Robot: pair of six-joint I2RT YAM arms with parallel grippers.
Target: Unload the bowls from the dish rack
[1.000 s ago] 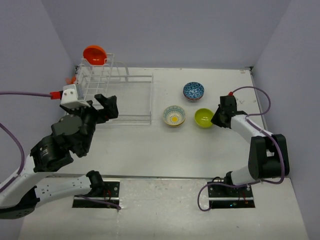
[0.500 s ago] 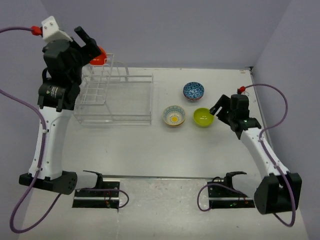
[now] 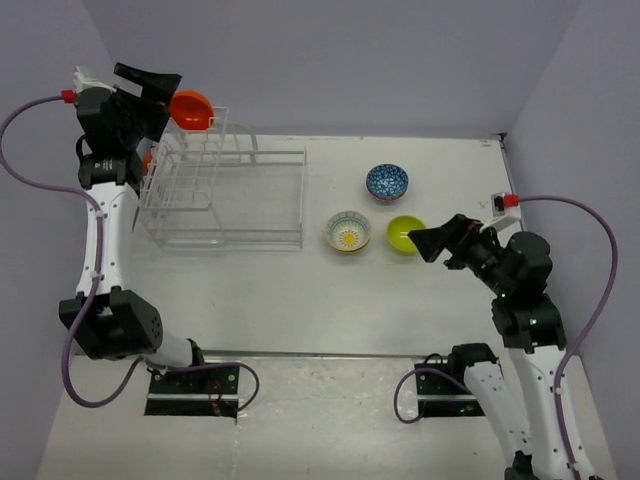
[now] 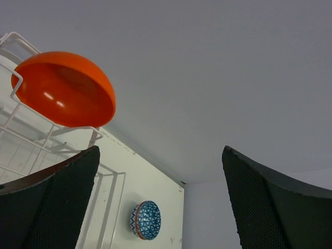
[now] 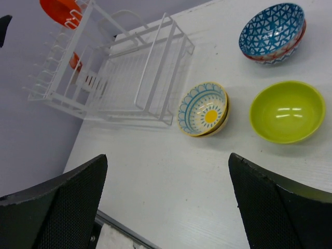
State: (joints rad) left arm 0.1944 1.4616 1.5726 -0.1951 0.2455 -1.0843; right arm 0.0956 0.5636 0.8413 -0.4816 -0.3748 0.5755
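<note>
White table (image 3: 300,295) bears dish rack (image 3: 230,205); lilac walls (image 3: 350,60).

Setting: robotics lab test cell. Bare white table (image 3: 330,300) boxed by plain grey partition walls (image 3: 330,60); purple cabling (image 3: 545,198), arm base plates (image 3: 165,402) bolted at near edge.

orange bowl (image 4: 65,88) x2 | patterned bowl (image 5: 272,32) x2 (stacked, blue on top) | yellow-teal bowl (image 5: 203,109) x2 (stacked) | green bowl (image 5: 287,111) x1 | dish rack (image 3: 272,153) x1

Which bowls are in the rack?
The plain orange bowls, one atop the white wire dish rack's tall end, one at its left side. The blue-patterned stack, yellow-centred stack and lime-green bowl sit on the table.
</note>
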